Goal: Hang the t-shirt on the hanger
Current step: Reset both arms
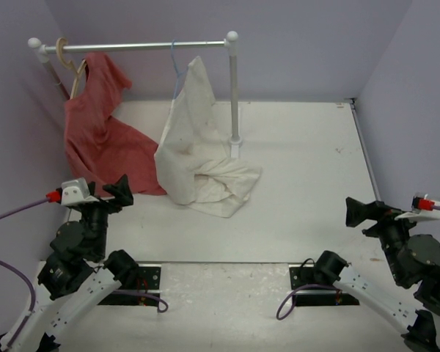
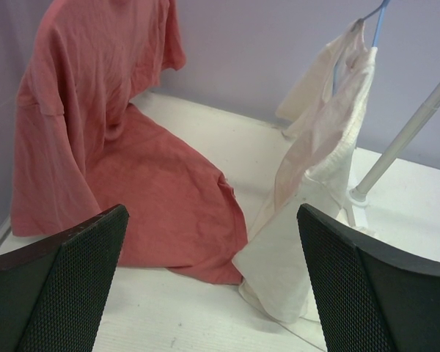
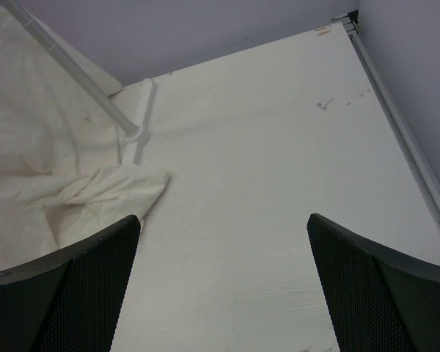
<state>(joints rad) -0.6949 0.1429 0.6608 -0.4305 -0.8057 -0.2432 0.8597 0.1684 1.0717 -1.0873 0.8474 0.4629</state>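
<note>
The light-blue wire hanger (image 1: pixel 176 64) (image 2: pixel 378 22) hangs by its hook from the rail. A white t-shirt (image 1: pixel 198 158) (image 2: pixel 315 169) (image 3: pixel 44 176) drapes from it, with its lower part heaped on the table. My left gripper (image 1: pixel 111 196) (image 2: pixel 211 213) is open near the table's left front, short of both garments' hems, with nothing between its fingers. My right gripper (image 1: pixel 356 211) (image 3: pixel 224 218) is open too, over bare table at the right, well away from the white cloth.
A red t-shirt (image 1: pixel 103 139) (image 2: pixel 110 147) hangs from a tan wooden hanger (image 1: pixel 70 62) at the rail's left end and spreads onto the table. The rail (image 1: pixel 143 46) rests on a white post (image 1: pixel 235 88). Purple walls close in the back and sides.
</note>
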